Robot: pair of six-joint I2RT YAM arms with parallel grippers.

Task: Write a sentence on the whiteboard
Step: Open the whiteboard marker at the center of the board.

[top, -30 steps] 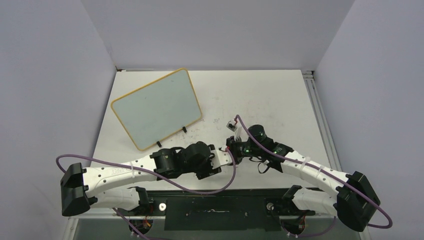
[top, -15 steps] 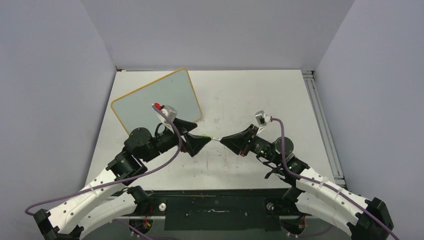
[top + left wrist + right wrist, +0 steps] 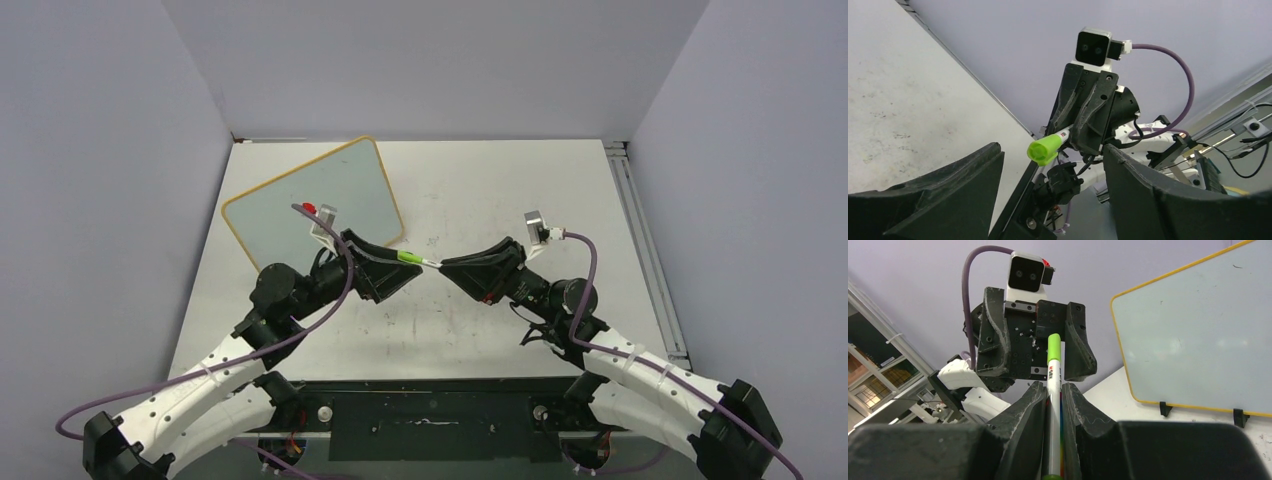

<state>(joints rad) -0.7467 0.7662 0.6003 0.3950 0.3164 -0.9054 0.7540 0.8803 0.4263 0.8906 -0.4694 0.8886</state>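
Far-left whiteboard [image 3: 290,215]; marker [image 3: 415,260] between left hand [image 3: 395,275] and right hand [image 3: 445,266]

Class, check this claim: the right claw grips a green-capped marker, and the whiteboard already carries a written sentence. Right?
Not quite. The right claw does grip the green-capped marker, but the whiteboard is blank, as the right wrist view shows.

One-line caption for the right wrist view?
Right gripper shut on a green-capped marker, cap presented to the open left gripper; whiteboard standing beyond.

The marker [image 3: 1054,371] has a lime-green cap and a white, rainbow-striped barrel. The whiteboard [image 3: 280,225] is pale grey, framed orange-yellow. The surface [image 3: 520,190] is white with dark scuffs.
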